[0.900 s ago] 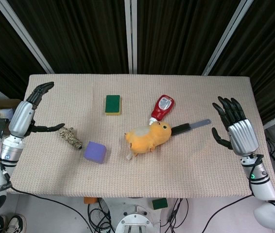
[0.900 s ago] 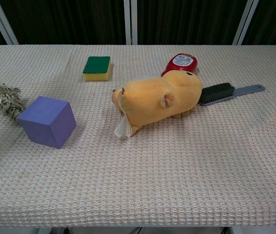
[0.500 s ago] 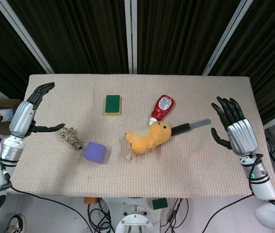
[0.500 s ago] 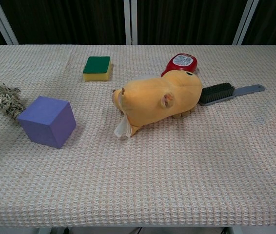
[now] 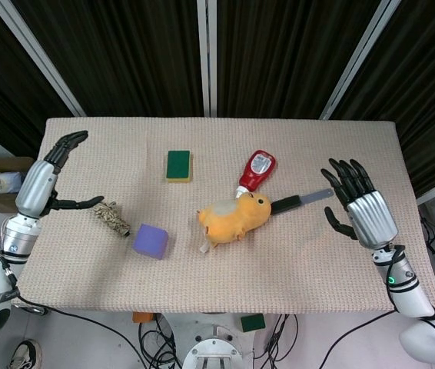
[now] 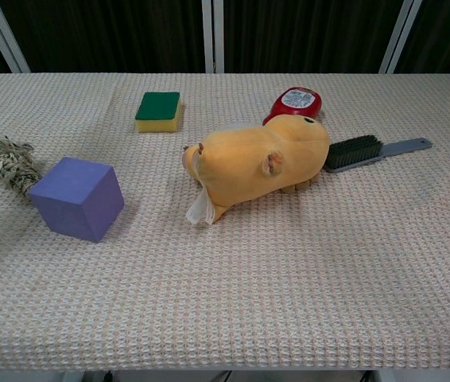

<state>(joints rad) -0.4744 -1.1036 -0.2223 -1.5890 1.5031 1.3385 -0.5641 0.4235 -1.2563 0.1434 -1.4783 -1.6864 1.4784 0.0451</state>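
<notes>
A: Hands first. Quick.

B: Right hand (image 5: 360, 207) is spread wide, fingers apart, holding nothing. It hangs off to the right of the plush toy (image 5: 233, 217), past the end of the brush handle. Left hand (image 5: 48, 173) is also spread and holds nothing, far out on the plush toy's left, at the tabletop (image 5: 317, 269) edge.

A: Any contact?

B: None that I can see. The brush (image 5: 302, 201) is the thing nearest the right hand. Its bristle end lies against the plush toy's right side and its grey handle points away from the toy towards that hand. The fingertips are near the handle tip but apart from it.

A: And on the left?

B: The rope bundle (image 5: 111, 217) is nearest, left of the plush toy and beyond the purple cube (image 5: 151, 241). The left thumb points at it, with a gap between.

A: So progress?

B: I'd judge nothing is done yet: no grip, nothing lifted, every item flat on the cloth. Any grasp is yet to be made.

A: Other stuff?

B: A red bottle (image 5: 257, 171) lies just behind the plush toy, its cap end touching or nearly touching the toy's head. A green and yellow sponge (image 5: 177, 164) sits behind and left of the toy, well apart.

A: Chest view?

B: It shows neither hand, only the items. The brush is flat, bristles tucked by the toy.
</notes>
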